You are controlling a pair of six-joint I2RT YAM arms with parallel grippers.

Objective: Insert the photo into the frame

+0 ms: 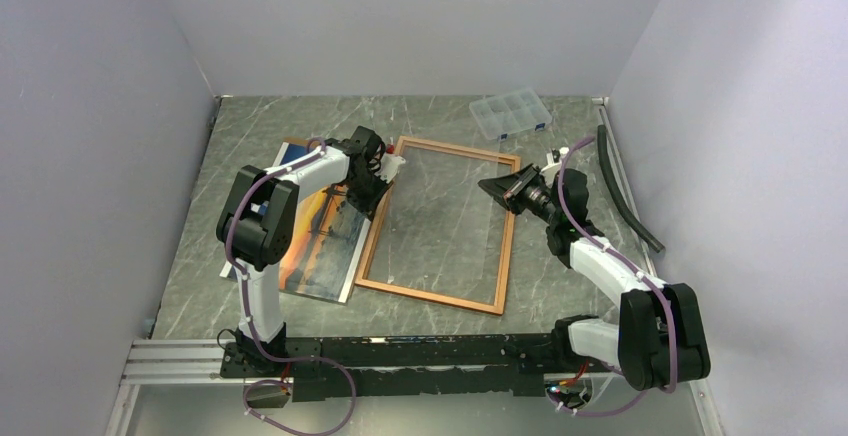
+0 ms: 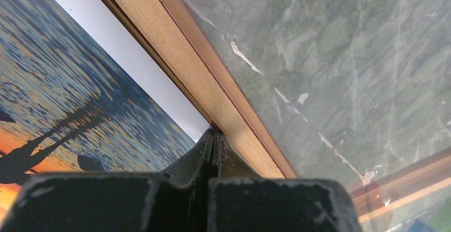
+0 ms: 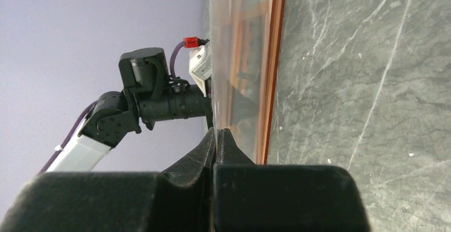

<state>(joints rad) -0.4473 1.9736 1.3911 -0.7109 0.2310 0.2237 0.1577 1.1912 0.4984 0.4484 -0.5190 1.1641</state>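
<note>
The frame (image 1: 430, 293), with a thin reddish-brown wooden border and a clear pane, lies mid-table. The photo (image 1: 315, 246), an orange sunset over blue water, lies face up to its left, its right edge under the frame's left rail. My left gripper (image 1: 383, 184) is shut with its tips (image 2: 214, 133) against the outer side of that rail (image 2: 175, 51), beside the photo (image 2: 64, 99). I cannot see anything pinched there. My right gripper (image 1: 483, 185) is shut on the clear pane's right edge (image 3: 216, 131), raised well above the frame.
A small clear compartment box (image 1: 511, 114) sits at the back right. A brown backing board (image 1: 293, 143) shows under the photo's far corner. A black strip (image 1: 625, 191) lies along the right wall. Walls close in on three sides. The left arm (image 3: 154, 99) shows in the right wrist view.
</note>
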